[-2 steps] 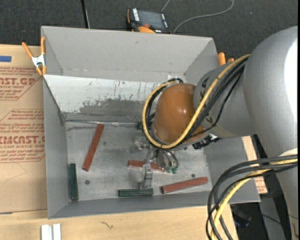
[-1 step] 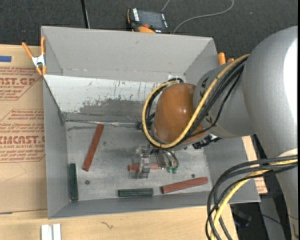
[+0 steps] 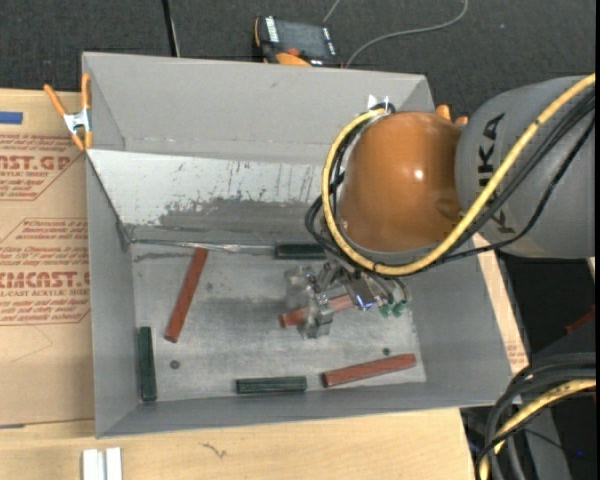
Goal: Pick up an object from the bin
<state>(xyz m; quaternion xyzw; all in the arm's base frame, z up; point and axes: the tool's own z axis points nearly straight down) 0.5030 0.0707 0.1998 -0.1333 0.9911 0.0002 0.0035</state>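
Observation:
My gripper (image 3: 315, 306) is low in the bin's middle, right of centre, under the arm's orange dome. A short red-brown stick (image 3: 294, 318) pokes out to the left from beneath it, its right part hidden by the gripper. A dark green stick (image 3: 298, 251) lies just behind the gripper near the back wall, its right end covered by the dome. Another red-brown stick (image 3: 370, 370) lies in front of the gripper, towards the front right.
A long red-brown stick (image 3: 185, 294) lies tilted at the middle left. One dark green stick (image 3: 145, 364) lies along the left wall and another (image 3: 270, 385) along the front wall. The arm covers the bin's right side.

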